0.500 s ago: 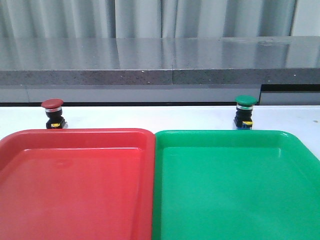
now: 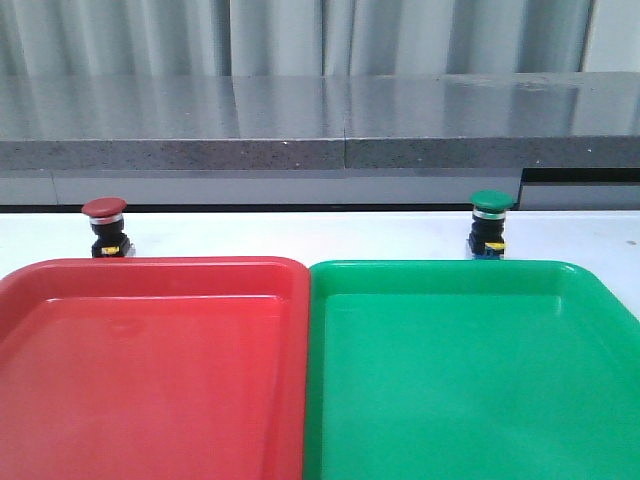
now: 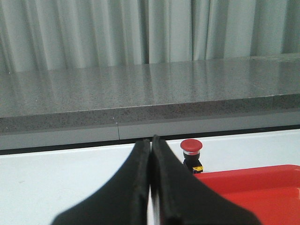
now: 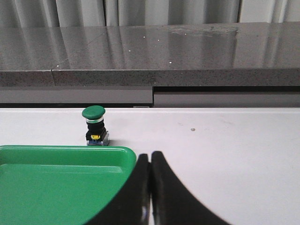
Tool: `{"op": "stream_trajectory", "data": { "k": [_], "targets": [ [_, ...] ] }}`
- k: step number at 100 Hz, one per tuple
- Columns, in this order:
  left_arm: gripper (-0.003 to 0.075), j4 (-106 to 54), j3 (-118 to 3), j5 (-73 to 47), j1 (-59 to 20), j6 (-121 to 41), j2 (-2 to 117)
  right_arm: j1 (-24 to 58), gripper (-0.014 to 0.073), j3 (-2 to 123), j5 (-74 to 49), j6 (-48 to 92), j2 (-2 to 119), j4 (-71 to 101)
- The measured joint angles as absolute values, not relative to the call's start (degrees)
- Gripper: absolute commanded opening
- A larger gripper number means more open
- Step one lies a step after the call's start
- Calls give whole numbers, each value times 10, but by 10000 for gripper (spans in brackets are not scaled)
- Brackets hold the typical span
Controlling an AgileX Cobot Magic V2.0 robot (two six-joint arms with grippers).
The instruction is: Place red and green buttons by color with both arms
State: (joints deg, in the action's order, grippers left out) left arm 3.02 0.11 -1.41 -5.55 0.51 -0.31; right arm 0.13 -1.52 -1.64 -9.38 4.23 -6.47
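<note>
The red button [image 2: 105, 226] stands upright on the white table just behind the red tray's far left edge; it also shows in the left wrist view [image 3: 191, 153]. The green button [image 2: 490, 222] stands upright behind the green tray's far edge, and shows in the right wrist view [image 4: 94, 124]. My left gripper [image 3: 150, 143] is shut and empty, short of the red button and to its side. My right gripper [image 4: 150, 157] is shut and empty, by the green tray's corner, short of the green button. Neither arm shows in the front view.
A large red tray [image 2: 150, 370] and a large green tray [image 2: 470, 380] lie side by side, filling the near table. A grey stone ledge [image 2: 320, 125] runs along the back behind the buttons, with curtains beyond.
</note>
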Motion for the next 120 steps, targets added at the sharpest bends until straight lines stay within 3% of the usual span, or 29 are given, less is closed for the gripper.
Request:
{"op": "stream_trajectory", "data": {
  "k": [21, 66, 103, 110, 120],
  "targets": [
    [-19, 30, -69, -74, -56, 5, 29, 1, -60, -15, -16, -94, 42, -65],
    [-19, 29, -447, -345, -56, 5, 373, 1, -60, -15, -16, -94, 42, -65],
    [-15, 10, -498, -388, -56, 5, 515, 1, -60, -15, -16, -94, 42, -65],
    [27, 0, -498, -388, -56, 5, 526, 1, -60, -15, -16, -94, 42, -65],
    [188, -7, -498, -388, -56, 5, 534, 1, -60, -15, -16, -94, 42, -65]
  ]
}}
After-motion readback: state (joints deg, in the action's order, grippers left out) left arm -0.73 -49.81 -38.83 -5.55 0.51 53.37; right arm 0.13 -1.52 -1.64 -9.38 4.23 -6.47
